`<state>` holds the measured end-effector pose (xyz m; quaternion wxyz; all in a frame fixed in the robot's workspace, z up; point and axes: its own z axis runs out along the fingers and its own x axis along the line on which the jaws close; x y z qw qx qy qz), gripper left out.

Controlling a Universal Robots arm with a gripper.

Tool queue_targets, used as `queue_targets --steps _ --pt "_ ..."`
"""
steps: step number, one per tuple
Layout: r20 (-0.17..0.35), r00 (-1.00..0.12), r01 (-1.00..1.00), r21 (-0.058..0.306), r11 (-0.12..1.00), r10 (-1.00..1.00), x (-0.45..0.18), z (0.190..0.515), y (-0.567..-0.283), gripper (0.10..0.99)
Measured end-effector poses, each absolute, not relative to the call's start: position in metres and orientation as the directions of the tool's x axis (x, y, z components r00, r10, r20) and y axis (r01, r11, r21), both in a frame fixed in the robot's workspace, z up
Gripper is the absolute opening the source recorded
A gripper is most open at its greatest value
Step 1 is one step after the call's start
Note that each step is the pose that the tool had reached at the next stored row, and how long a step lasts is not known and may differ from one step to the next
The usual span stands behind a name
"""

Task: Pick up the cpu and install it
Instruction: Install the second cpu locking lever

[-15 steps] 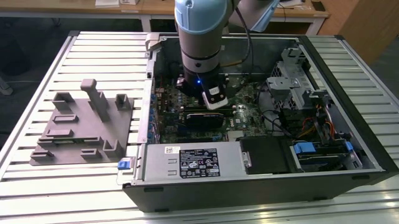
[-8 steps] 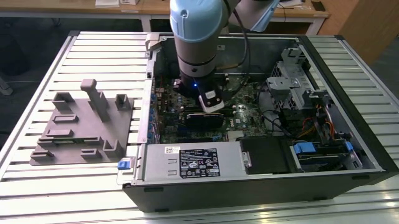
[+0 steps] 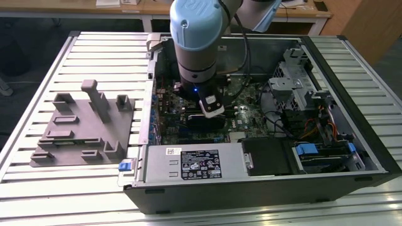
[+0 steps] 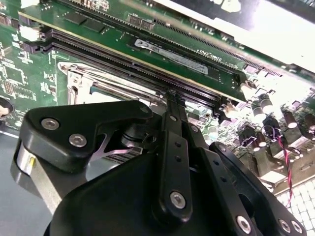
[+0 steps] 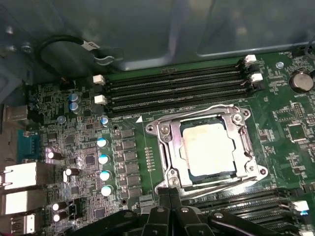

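robot arm (image 3: pixel 197 42) over open computer case (image 3: pixel 264 188), grey fixture block (image 3: pixel 84 125) beside

The case (image 3: pixel 351 162) is open on top, and the arm (image 3: pixel 196 42) drops through that opening over the board (image 5: pixel 74 147). On the exterior view's right the drive cage (image 3: pixel 295 89) and cables (image 3: pixel 314 127) crowd the way; near, the power supply (image 3: pixel 197 162) walls it off. In the first wrist view the socket frame (image 5: pixel 165 147) rings the cpu (image 5: pixel 207 149), memory slots (image 5: pixel 172 88) flank it, and capacitors (image 5: pixel 103 158) stand beside it.
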<state>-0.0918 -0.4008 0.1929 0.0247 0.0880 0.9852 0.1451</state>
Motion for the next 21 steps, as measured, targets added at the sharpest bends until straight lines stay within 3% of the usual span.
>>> queue_targets --steps 13,21 --pt "-0.021 -0.985 0.154 0.306 0.939 0.169 -0.094 0.188 -0.401 0.106" --pt "-0.021 -0.986 0.154 0.306 0.94 0.168 -0.094 0.202 -0.401 0.106"
